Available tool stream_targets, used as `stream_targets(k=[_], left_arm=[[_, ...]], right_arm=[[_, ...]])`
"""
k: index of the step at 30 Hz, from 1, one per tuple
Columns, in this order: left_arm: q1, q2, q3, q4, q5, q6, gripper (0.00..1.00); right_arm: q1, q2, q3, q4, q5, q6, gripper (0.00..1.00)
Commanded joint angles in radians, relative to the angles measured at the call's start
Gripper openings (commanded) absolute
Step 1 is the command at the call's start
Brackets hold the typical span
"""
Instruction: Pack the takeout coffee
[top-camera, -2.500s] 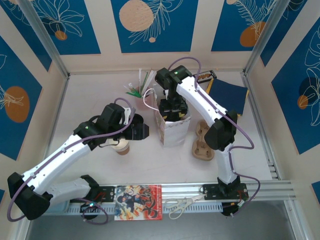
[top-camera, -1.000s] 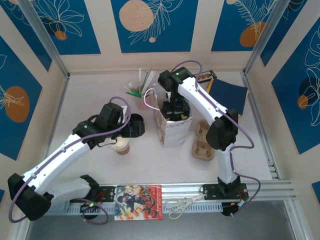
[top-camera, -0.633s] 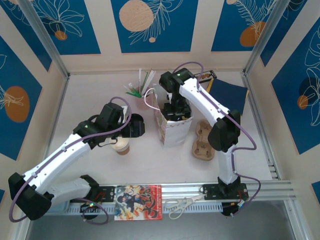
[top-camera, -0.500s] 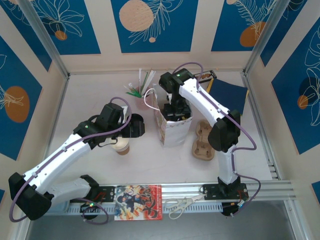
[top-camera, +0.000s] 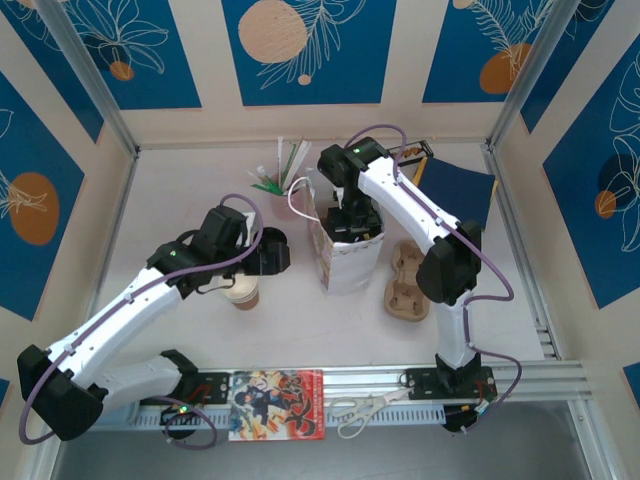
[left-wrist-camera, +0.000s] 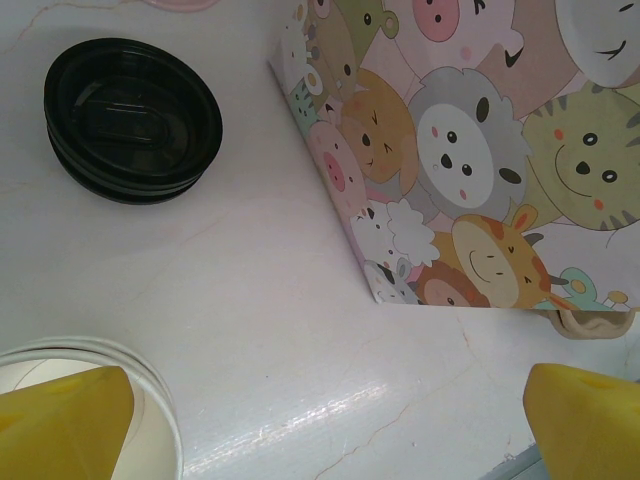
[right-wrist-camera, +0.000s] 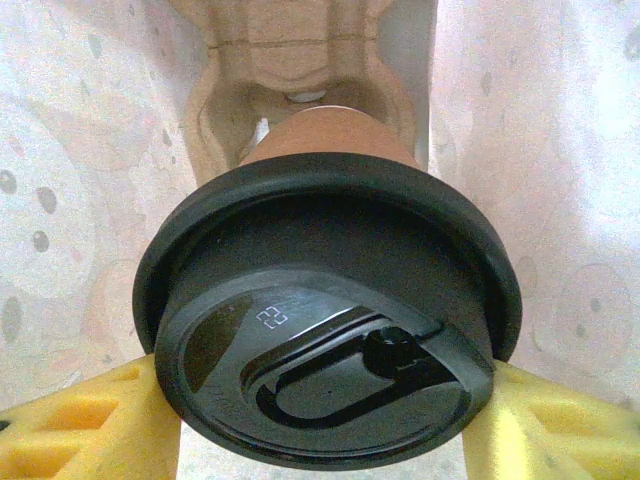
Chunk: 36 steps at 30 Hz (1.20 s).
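A takeout coffee, a kraft-brown cup (right-wrist-camera: 330, 137) capped with a black lid (right-wrist-camera: 320, 330), hangs inside the paper bag (top-camera: 350, 268). My right gripper (right-wrist-camera: 320, 425) is shut on it just above the lid's rim, yellow fingertips (right-wrist-camera: 80, 430) on both sides. Below it a cardboard carrier (right-wrist-camera: 300, 60) lies in the bag's bottom. In the top view the right gripper (top-camera: 352, 222) reaches down into the bag's mouth. A second, open kraft cup (top-camera: 240, 293) stands on the table left of the bag, and its white rim (left-wrist-camera: 160, 400) sits beside my left gripper (left-wrist-camera: 325, 430), which is open and holds nothing.
A stack of black lids (left-wrist-camera: 130, 120) lies on the table left of the cartoon-animal bag (left-wrist-camera: 470, 150). A pink cup of straws (top-camera: 275, 180) stands behind the bag. Another cardboard carrier (top-camera: 408, 282) lies right of it, a dark blue folder (top-camera: 455, 190) behind. Scissors (top-camera: 355, 410) rest on the front rail.
The left gripper has drawn back slightly to the left. The right wrist shifted a little over the bag, still gripping the lidded cup. Nothing has moved in the last half second.
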Motion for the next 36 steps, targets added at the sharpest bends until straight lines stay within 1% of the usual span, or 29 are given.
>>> stream_targets(k=[1,29,36], left_arm=[[0.012,-0.003,-0.004,0.01,0.016,-0.015,1.0],[0.015,0.005,-0.004,0.019,0.028,-0.015,1.0],[0.015,0.007,-0.006,0.019,0.026,-0.015,1.0]], right_arm=[[-0.002,-0.052,-0.013,-0.034,-0.029,-0.005,0.65],[-0.011,-0.04,-0.01,-0.028,-0.028,-0.018,0.65],[-0.016,-0.034,0.002,-0.01,-0.058,-0.034,0.65]])
